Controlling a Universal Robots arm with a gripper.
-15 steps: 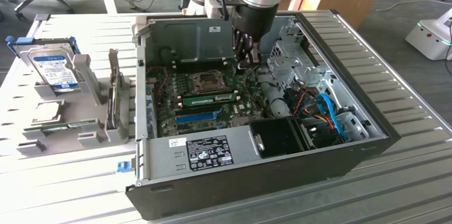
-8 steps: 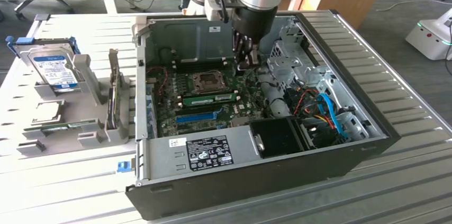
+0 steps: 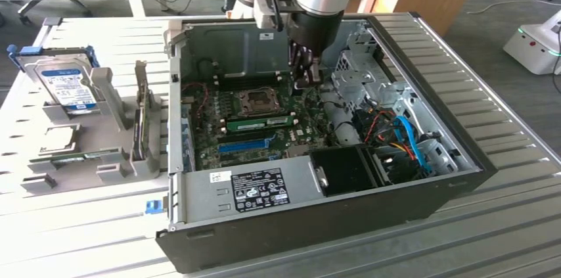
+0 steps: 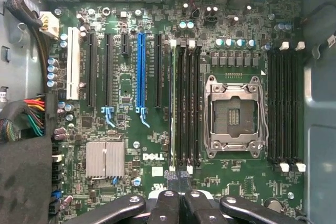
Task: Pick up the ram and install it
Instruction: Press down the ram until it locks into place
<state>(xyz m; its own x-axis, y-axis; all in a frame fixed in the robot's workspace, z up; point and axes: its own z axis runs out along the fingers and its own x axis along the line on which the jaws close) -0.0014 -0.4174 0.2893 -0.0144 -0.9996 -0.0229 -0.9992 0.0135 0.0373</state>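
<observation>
Open PC case (image 3: 210,189) lies on its side on the slatted tabletop (image 3: 491,225), motherboard (image 4: 126,85) facing up. The arm reaches down into the case from the upper centre of the exterior frame. End effector (image 4: 181,203): fingers drawn together, nothing between them, hovering over the memory slots beside the CPU socket (image 4: 233,116).

The ram (image 3: 260,122) already sits on the board, a green stick with a pale label at mid-frame in the exterior view, just below the socket. In the wrist view it appears edge-on as a thin strip (image 4: 172,103) in the slot nearest the blue slot (image 4: 140,72). Whether the latches are fully home I cannot tell.

Handling judgement: light, stiff, thin; brittle at chips and contacts. Best gripped on the long flat faces near the top edge, centred, pressed evenly.

Hard drive (image 3: 66,84) stands in a grey holder at the exterior view's left.
</observation>
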